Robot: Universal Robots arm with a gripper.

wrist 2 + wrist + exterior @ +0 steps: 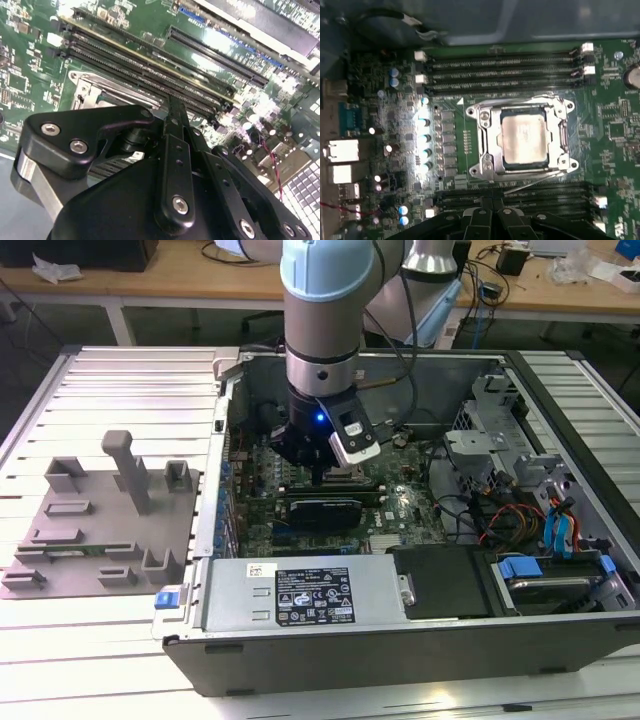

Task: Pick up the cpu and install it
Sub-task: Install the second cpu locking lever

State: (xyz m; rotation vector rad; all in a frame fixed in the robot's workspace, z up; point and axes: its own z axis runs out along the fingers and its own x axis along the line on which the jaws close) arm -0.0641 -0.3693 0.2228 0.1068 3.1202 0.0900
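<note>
**Inspector:** State where the cpu lies.

**Arm:** In the first wrist view the cpu [524, 136] lies flat inside the socket frame [522, 140] on the motherboard [455, 130], its pale top showing, memory slots [505, 65] on either side of the frame.

**Inspector:** And your pincer?

**Arm:** My gripper [318, 475] hangs low inside the computer case [330, 640], near the middle of the board in the exterior view. My fingers [176, 145] look drawn together with nothing between them.

**Inspector:** Which step, then?

**Arm:** I judge placement done: the chip seems seated and I am apart from it. I cannot tell whether the frame's latch is locked. Anything further calls for a vertical lift clear of the slots.
</note>
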